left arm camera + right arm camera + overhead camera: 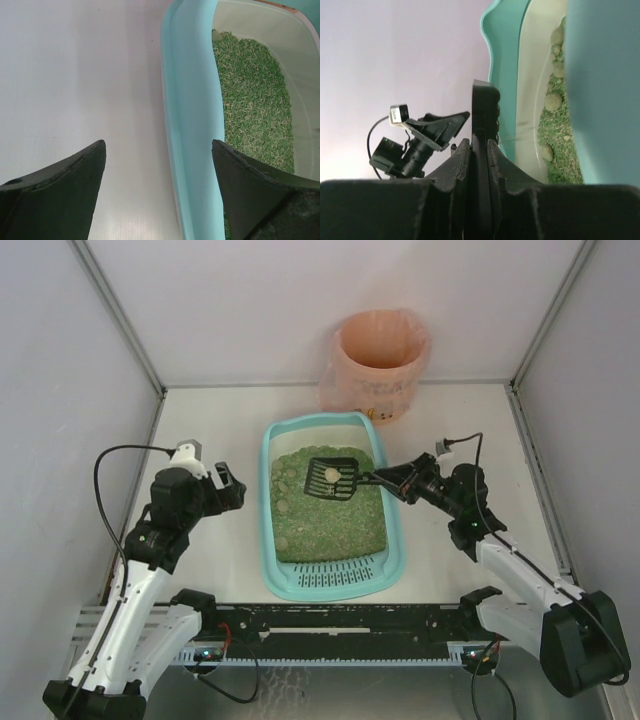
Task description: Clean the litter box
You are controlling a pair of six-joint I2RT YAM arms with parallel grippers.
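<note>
**Overhead view.** The litter box (pixel 331 580) lies at the centre of the white desk (pixel 220 430). Its long axis runs away from the arm bases, and its slotted grate end is nearest them. Green litter (pixel 335 535) fills the tray, with several pale round clumps (pixel 289 482) in its far left part. A round bin (pixel 378 360) lined with a pink bag stands on the desk just beyond the box's far end.

**Right arm.** The right pincer (pixel 388 480) is clenched on the handle of a black slotted scoop (pixel 346 487). The scoop blade is over the litter in the far half of the box and carries one pale clump (pixel 328 475). In the right wrist view the handle appears edge-on, pinched between both fingers.

**Left arm.** The left pincer (pixel 233 490) is released, fingers spread wide and grasping nothing, just beside the outer left wall of the box. In the left wrist view that wall's rim runs between the two fingers, one over bare desk and the other over the box's edge.
</note>
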